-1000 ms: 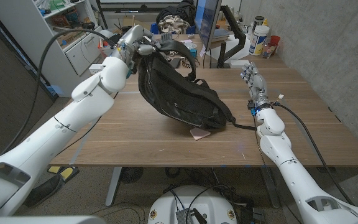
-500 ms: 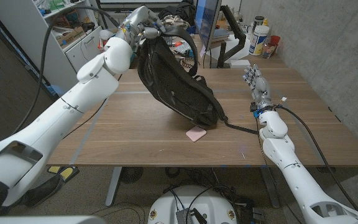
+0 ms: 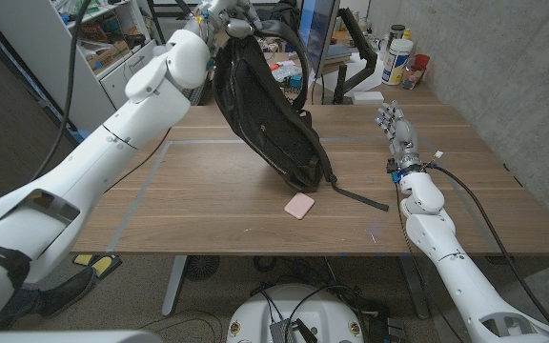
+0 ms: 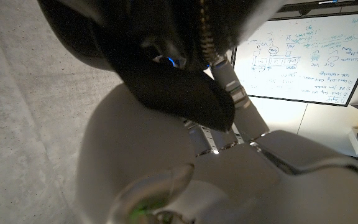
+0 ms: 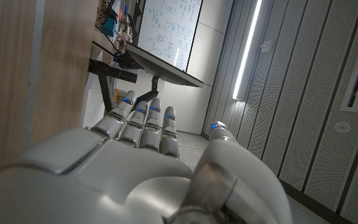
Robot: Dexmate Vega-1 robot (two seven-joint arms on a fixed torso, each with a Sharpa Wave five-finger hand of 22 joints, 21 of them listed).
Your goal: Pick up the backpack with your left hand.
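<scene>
I have the left hand (image 3: 225, 13) up at the far left corner of the table (image 3: 189, 205), its fingers closed on the top of the backpack (image 3: 267, 119). The hand is partly cut off by the head view's upper edge, so I cannot make out just which strap or handle it holds. In the left wrist view the smooth white back of the hand (image 4: 241, 168) sits under a fold of black fabric (image 4: 179, 93) with a metal zip running through it; the picture is close and blurred.

The backpack is black, soft and creased, hanging long and tilted from the hand, top toward the far left, bottom corner low over the middle of the wooden table. I cannot tell whether that corner touches the wood. A flat black strap (image 3: 355, 197) trails from it and lies on the table.

Just beside the bag's bottom lies a small pink pad (image 3: 300, 206) with rounded corners.

The right hand (image 3: 396, 133) stands near the right edge, holding nothing. In the right wrist view its fingers (image 5: 146, 124) are straight and close together.
</scene>
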